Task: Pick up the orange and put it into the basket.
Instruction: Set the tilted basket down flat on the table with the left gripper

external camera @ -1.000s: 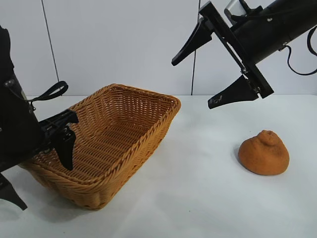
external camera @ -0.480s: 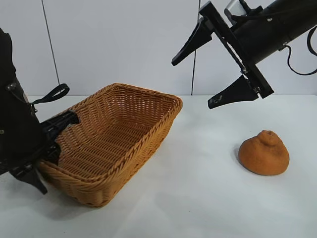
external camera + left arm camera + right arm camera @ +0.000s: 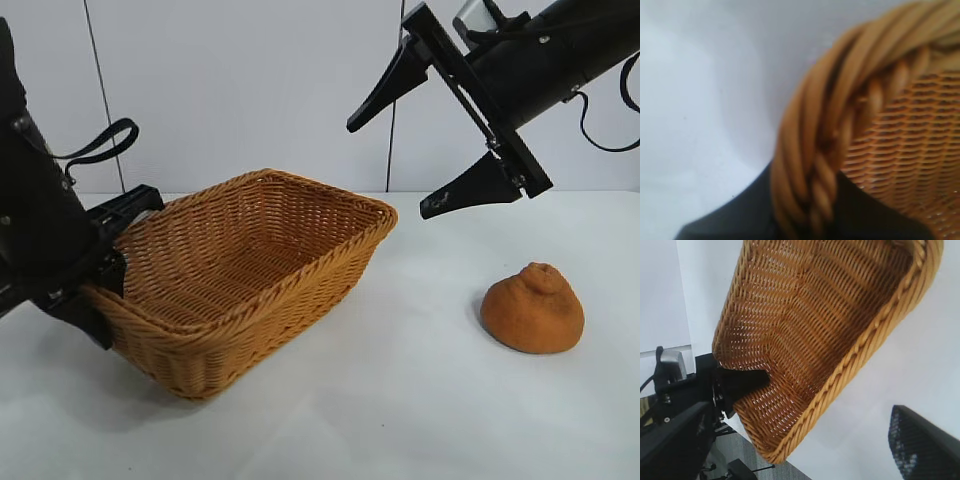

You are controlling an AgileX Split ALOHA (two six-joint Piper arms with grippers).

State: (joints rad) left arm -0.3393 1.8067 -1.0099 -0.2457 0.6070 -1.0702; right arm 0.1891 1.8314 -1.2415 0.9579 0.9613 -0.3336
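Observation:
The golden-brown wicker basket (image 3: 300, 270) stands at the left of the white table. My left gripper (image 3: 105, 285) is shut on its braided rim (image 3: 810, 150) at the left end, one dark finger (image 3: 742, 380) inside the wall and one outside. The orange (image 3: 532, 308), a dull orange-brown fruit with a knob on top, lies on the table to the right, well apart from the basket. My right gripper (image 3: 390, 170) hangs open and empty high in the air, above the gap between basket and orange. Both of its fingers (image 3: 920, 445) show in the right wrist view.
A white wall with vertical seams stands behind the table (image 3: 420, 400). Bare tabletop stretches between the basket and the orange and in front of both. A cable loop (image 3: 105, 140) sticks out from the left arm.
My left gripper has shut on the basket's left rim. The basket has since swung and shifted to the right, towards the orange. The right arm and the orange have not moved.

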